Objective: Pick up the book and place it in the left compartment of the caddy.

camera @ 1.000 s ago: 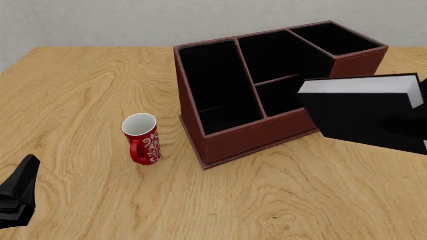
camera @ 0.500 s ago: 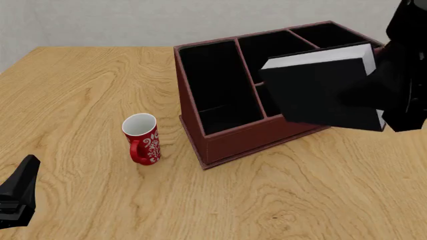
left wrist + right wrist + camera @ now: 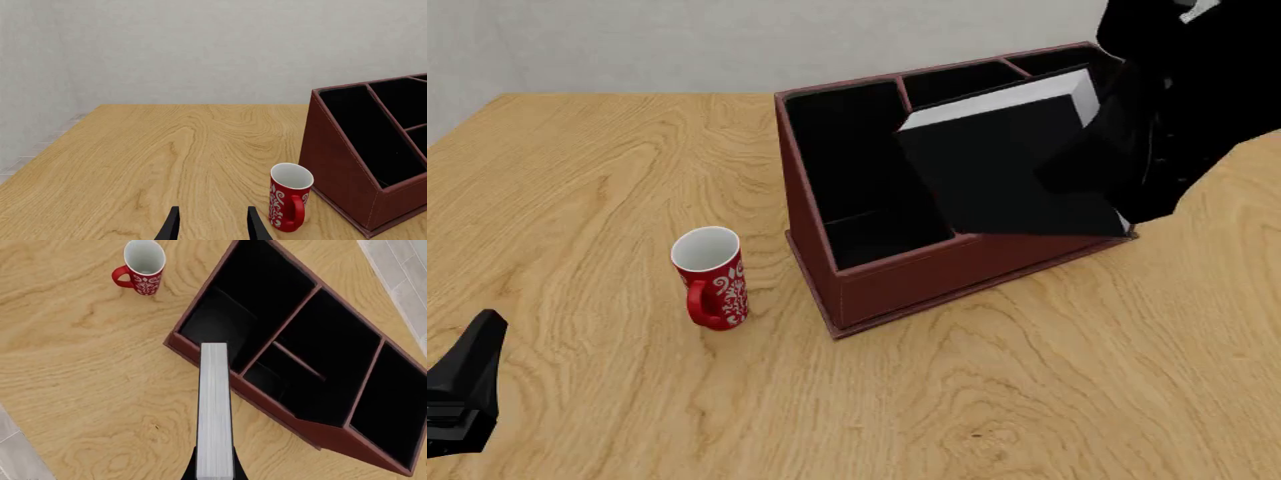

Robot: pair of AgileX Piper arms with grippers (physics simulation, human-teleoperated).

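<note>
1. The book [image 3: 1004, 165] hangs in the air above the caddy [image 3: 948, 265], clamped by the right end effector [image 3: 215, 471] at one short end.
2. In the front view the book stands on edge and tilts: its black cover faces the camera, the grey-white page edges form its upper side, and that upper side climbs from lower left to upper right.
3. In the right wrist view the book's long axis runs straight away from the end effector; the page edges [image 3: 215, 410] face the camera, and the free end reaches over the caddy's low front wall, over the front part of the left compartment [image 3: 237, 315].
4. The book covers the middle slots in the front view; no part of it is seen touching the caddy.
5. The caddy is a dark red-brown box with black lining, sitting on the wooden worktop [image 3: 587, 180]. All its slots that show are empty.
6. A red mug [image 3: 711, 278] with white pattern stands upright on the worktop left of the caddy, apart from it; its white inside looks empty.
7. The left end effector [image 3: 211, 227] hovers low over the worktop near the mug, fingers apart, holding nothing.
</note>
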